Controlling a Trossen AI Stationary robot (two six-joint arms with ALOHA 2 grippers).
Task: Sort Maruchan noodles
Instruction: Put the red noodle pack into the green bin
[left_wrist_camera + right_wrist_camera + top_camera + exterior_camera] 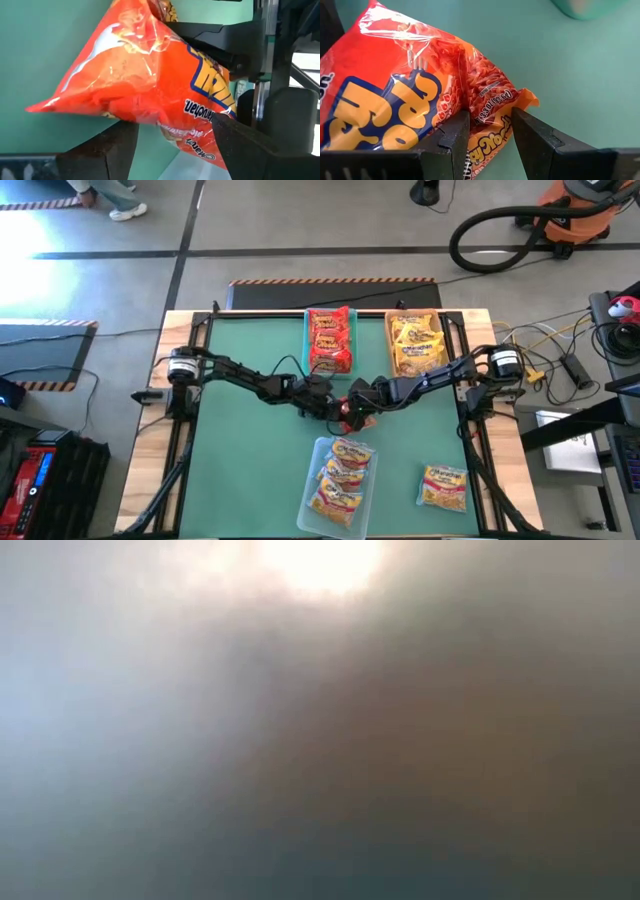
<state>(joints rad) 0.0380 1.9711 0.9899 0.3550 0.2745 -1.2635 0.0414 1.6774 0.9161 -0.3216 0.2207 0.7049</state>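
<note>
A red Maruchan noodle packet (350,413) hangs over the middle of the green table, where both arms meet. My right gripper (490,120) is shut on one end of it. My left gripper (172,125) is open, and its fingers stand wide apart on either side of the packet's other end (150,115). The teal bin (309,340) at the far edge holds red packets. The tan bin (388,345) beside it holds yellow ones. The low view shows only blur. My right gripper pinches the red packet's crinkled end (487,102), close to a corner (530,97), between its two fingers. The fingers slant down from the table's right. The packet sits tilted in the hold, above the mat. My left gripper: I cannot tell whether its fingers (235,135) touch the packet.
A clear bin (312,498) near the front edge holds yellow-orange packets. One loose yellow-orange packet (445,488) lies on the mat to its right. The mat's left half (240,470) is bare. Cables and equipment lie beyond the table's right side.
</note>
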